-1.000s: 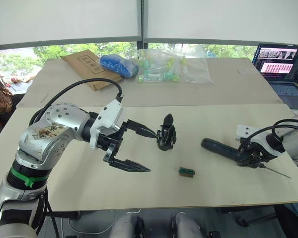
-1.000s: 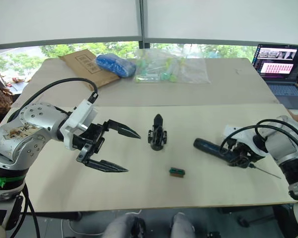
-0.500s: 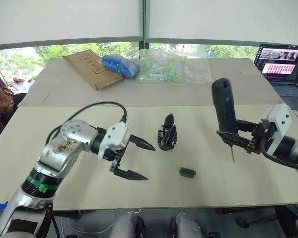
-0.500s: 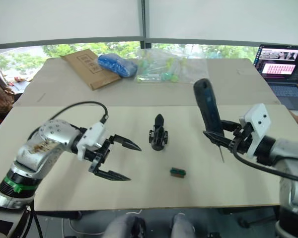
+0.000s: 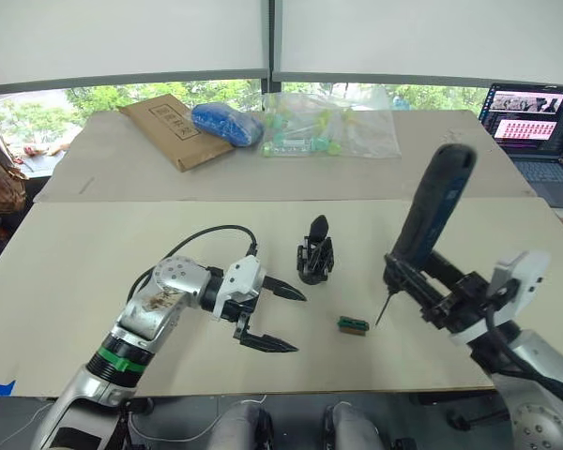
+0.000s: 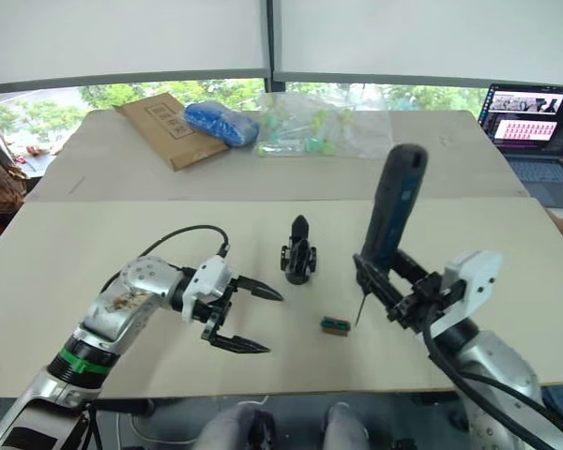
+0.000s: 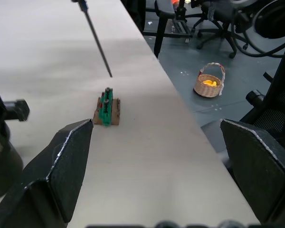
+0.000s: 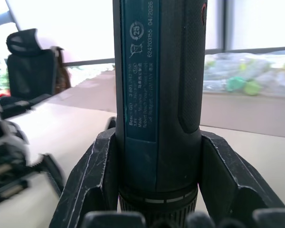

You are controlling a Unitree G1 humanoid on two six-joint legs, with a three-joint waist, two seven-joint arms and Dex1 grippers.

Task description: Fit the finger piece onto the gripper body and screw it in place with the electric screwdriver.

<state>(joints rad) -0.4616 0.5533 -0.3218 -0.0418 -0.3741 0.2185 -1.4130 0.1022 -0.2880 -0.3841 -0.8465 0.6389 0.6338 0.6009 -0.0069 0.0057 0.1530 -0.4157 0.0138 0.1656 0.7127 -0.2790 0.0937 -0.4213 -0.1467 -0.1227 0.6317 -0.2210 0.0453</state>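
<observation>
My right gripper (image 5: pixel 422 292) clamps the long bluish-black electric screwdriver (image 5: pixel 430 216) upright, while my left gripper (image 5: pixel 280 319) gapes beside the squat black gripper body (image 5: pixel 314 255) mid-tabletop.

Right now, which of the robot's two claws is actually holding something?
The right gripper: its fingers clamp the electric screwdriver, held upright with its bit pointing down. The left gripper is open and empty.
</observation>
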